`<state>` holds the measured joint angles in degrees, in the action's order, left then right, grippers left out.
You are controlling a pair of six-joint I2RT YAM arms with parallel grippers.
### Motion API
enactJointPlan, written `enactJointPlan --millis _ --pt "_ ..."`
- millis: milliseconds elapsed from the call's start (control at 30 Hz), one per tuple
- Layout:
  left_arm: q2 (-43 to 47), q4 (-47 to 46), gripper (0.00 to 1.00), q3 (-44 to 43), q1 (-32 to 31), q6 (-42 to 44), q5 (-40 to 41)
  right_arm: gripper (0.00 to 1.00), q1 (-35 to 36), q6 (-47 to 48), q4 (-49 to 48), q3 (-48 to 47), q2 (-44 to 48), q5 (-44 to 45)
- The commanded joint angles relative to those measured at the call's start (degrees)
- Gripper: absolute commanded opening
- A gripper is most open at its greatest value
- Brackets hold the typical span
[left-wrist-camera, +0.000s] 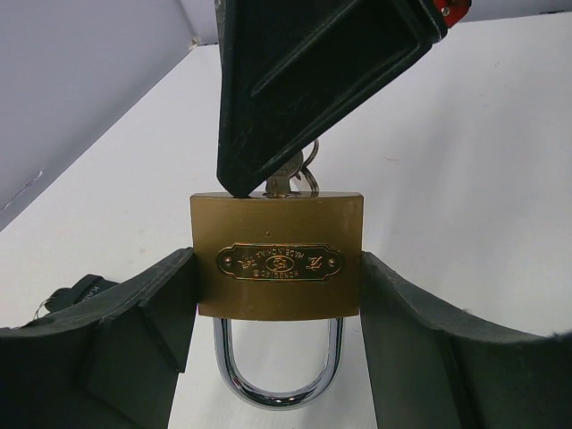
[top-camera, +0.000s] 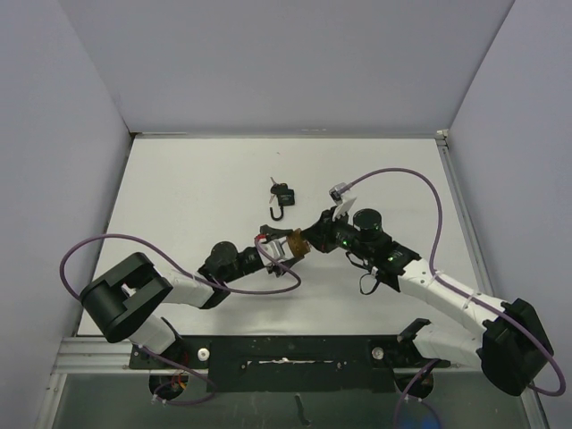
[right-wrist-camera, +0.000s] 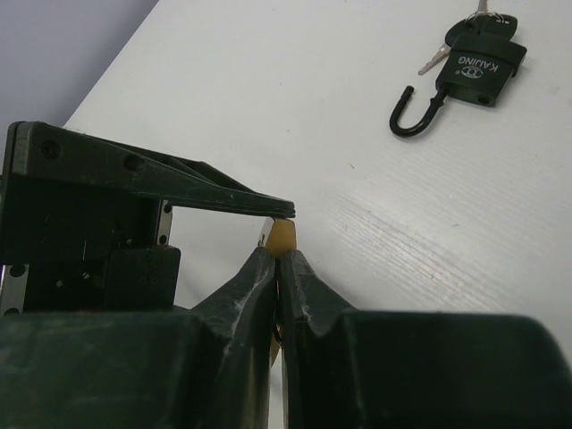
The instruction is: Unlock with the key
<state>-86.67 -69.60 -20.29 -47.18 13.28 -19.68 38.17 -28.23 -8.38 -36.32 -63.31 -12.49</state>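
The padlock (left-wrist-camera: 278,255) sits between the fingers (left-wrist-camera: 143,331) of the left gripper (left-wrist-camera: 278,277), with the key (left-wrist-camera: 288,183) in its top. A second padlock (top-camera: 284,197) lies behind on the table (top-camera: 197,188).

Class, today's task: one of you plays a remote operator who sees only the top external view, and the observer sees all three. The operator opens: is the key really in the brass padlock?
Observer: Yes. The left wrist view shows the key seated in the keyhole of the brass padlock.
Operator: Has the lock opened?
Observer: It looks locked: both legs of the shackle enter the body.
Operator: What grips the key?
Observer: The right gripper. Its wrist view shows the fingers pinched shut.
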Motion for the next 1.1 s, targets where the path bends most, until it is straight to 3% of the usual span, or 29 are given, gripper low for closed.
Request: enactJointPlan --millis 0,1067 --pt "4.32 -14.86 0.0 -5.99 -1.15 -2.88 1.51 0.0 -0.02 -1.41 -5.29 1.28 -2.46 0.34" --pt "3.13 -14.55 0.0 -8.72 -1.07 -9.61 16.58 0.0 0.06 -5.89 -12.93 5.14 -6.07 0.86"
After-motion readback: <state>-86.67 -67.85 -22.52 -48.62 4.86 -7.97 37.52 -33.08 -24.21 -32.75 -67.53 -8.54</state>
